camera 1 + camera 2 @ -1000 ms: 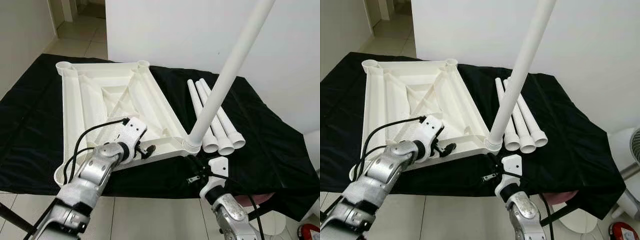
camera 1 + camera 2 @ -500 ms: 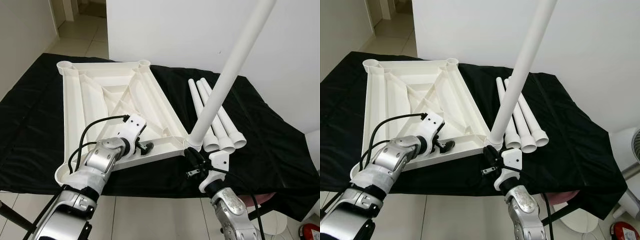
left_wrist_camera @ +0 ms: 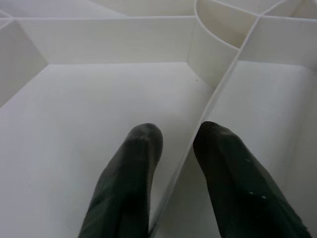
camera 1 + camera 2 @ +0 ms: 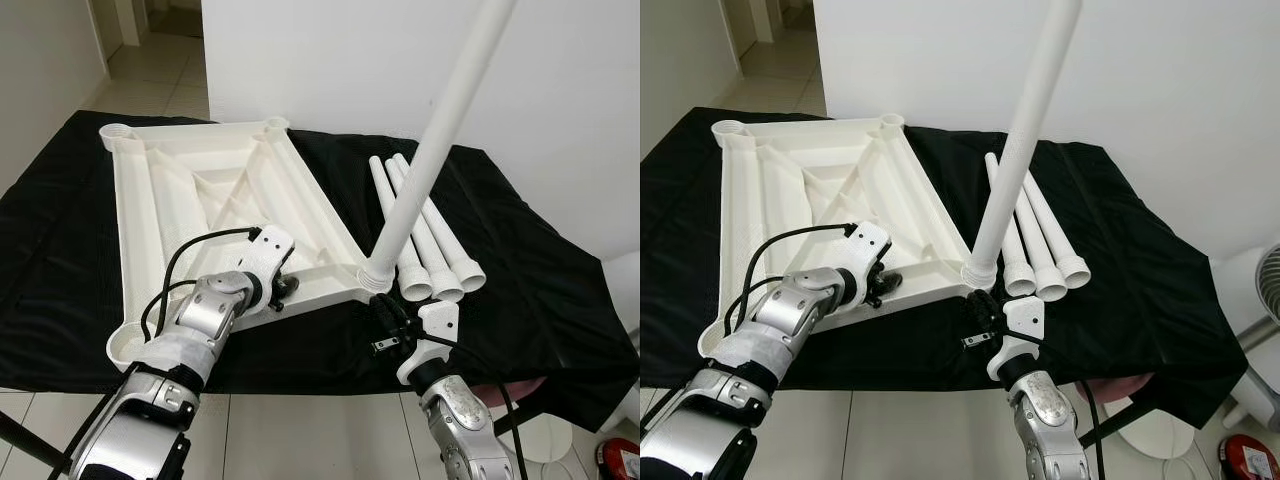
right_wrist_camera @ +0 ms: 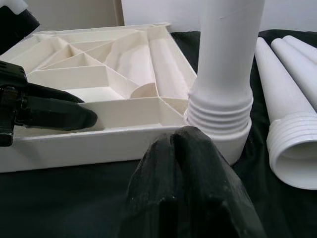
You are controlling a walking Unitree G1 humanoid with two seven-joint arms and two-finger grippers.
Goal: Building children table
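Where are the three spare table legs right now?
The three spare legs lie side by side on the black cloth, on the robot's right of the upturned tabletop, just beyond the standing leg.

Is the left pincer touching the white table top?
Touching. In the left wrist view, the left pincer straddles a thin rib of the upturned table top, one finger against it and the other clear of it.

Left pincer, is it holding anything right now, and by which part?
No. The left pincer is open over the upturned white tabletop, astride a thin inner rib near its front edge, one finger on each side. The right pincer is shut, holding nothing.
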